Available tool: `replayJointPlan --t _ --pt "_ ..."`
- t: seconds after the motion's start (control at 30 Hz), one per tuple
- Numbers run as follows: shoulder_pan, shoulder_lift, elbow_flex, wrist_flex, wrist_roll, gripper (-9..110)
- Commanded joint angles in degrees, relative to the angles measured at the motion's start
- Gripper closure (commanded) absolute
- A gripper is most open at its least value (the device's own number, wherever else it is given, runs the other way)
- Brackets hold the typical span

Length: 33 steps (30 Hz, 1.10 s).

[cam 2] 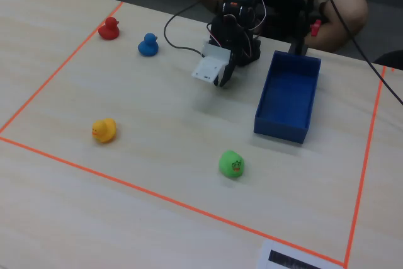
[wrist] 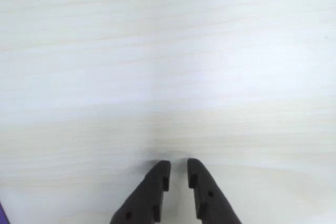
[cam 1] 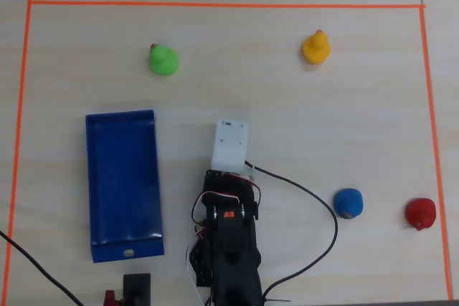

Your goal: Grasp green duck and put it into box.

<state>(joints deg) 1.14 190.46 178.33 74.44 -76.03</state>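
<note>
1. The jaws are empty and set narrow, with a slim gap between the two black tips in the wrist view. They point at bare pale wood-grain worktop, and nothing lies between or ahead of them there.
2. The arm takes the lower middle of the overhead view; its white wrist housing lies just right of the box's top right corner. In the fixed view the jaws hang just above the worktop, left of the box and apart from it.
3. The box is a long blue open tray, empty inside, lying left of the arm with its long side running away from the arm's base. A small light mark shows on its near short end.
4. The green duck sits on the worktop beyond the box's far end, slightly to the right of it in the overhead view, well apart from the box and the jaws.
5. The blue duck and red duck sit well to the right of the box, past the arm. The yellow duck sits farther off, level with the green duck and well right of it.
6. An orange tape line frames the working area, and the box and all four ducks lie inside it.
</note>
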Motion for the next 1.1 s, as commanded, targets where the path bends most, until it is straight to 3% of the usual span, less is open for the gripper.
replayJointPlan --t 0.0,0.6,0.7,0.83,1.07 --pt "0.0 -0.7 -0.09 0.79 0.53 100" --pt "1.05 -0.97 -0.09 0.62 0.18 98" --pt "1.23 -7.82 -1.67 -4.39 -2.11 101" --pt "0.53 -28.13 -18.9 -5.98 -4.75 93" --pt "-1.85 -52.12 -53.17 -11.07 5.45 73"
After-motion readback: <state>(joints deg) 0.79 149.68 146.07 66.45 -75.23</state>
